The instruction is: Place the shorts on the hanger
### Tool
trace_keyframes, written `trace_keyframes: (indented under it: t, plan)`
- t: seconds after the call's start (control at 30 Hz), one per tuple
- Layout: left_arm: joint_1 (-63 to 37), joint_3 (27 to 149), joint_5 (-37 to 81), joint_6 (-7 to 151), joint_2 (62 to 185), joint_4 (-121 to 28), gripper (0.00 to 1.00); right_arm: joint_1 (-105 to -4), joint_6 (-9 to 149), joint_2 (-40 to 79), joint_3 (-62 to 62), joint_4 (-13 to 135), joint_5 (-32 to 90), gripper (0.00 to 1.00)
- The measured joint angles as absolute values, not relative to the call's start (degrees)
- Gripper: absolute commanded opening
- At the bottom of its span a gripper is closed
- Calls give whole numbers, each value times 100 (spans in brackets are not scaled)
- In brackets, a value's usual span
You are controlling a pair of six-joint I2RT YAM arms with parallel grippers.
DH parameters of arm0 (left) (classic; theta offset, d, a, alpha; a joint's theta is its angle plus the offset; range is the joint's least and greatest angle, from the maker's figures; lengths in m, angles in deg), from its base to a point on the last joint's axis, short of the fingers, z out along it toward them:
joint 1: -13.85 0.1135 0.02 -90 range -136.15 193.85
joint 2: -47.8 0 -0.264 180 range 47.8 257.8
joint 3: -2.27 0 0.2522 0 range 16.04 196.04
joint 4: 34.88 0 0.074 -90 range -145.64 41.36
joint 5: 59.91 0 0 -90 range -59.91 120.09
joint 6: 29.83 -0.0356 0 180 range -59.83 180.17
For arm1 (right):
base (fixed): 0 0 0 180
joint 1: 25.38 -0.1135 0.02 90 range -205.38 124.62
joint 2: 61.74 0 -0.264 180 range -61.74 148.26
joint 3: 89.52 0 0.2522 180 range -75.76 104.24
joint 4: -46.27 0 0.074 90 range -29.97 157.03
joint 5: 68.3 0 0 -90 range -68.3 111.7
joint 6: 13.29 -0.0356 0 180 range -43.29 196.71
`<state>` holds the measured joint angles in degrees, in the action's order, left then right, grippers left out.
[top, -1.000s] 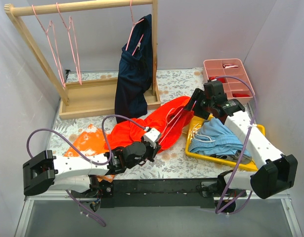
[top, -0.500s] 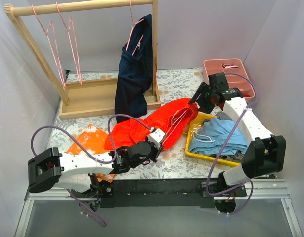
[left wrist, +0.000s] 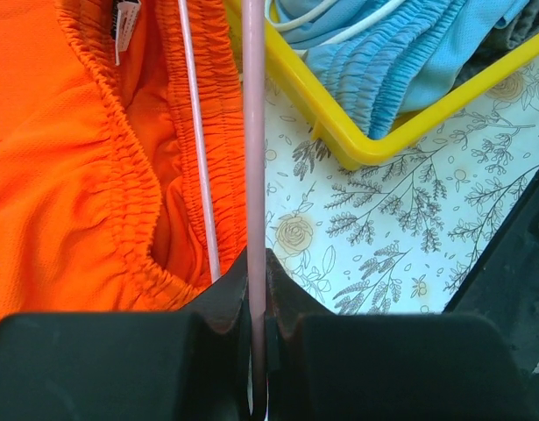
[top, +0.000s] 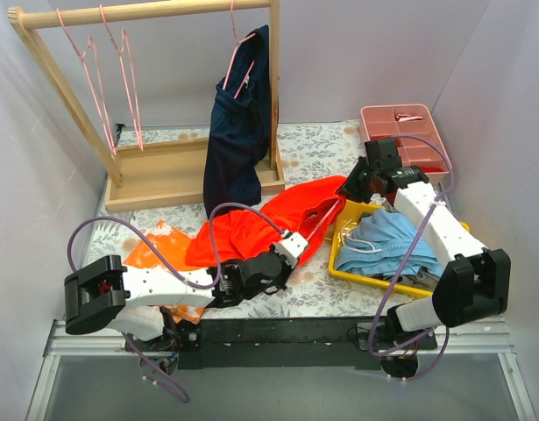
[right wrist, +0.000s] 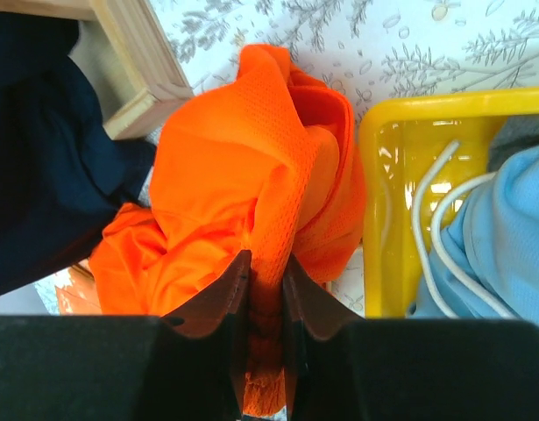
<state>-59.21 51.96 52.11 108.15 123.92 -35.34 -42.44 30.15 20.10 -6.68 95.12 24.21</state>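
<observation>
The red-orange shorts lie bunched in the middle of the table, their right end lifted. My right gripper is shut on a fold of the shorts, which fills the gap between its jaws. My left gripper is shut on the pink wire hanger, which runs from it up into the shorts. In the left wrist view the hanger wire passes straight between the closed gripper, beside the shorts' elastic waistband and a second thin wire.
A yellow tray of blue clothes sits at the right, a pink bin behind it. The wooden rack at the back holds pink hangers and a navy garment. An orange speckled cloth lies at the left.
My left gripper has slid to the right with the hanger. My right gripper has closed on the shorts' end. The shorts have bunched rightward.
</observation>
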Motion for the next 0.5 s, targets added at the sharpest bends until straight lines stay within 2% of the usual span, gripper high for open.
trace_keyframes:
  t: [0.33,0.43,0.5]
  plan:
    - [-5989,5563,5301,10776,12932,-3510,0,-4353,3045,1289,-1206,9132,2322,25]
    - [-5984,5661,5340,10800,13019,-3516,0,-4429,3063,1250,-1389,9057,2366,27]
    - [-5989,5720,5347,10800,13048,-3534,0,-4425,3102,1250,-1479,9005,2368,32]
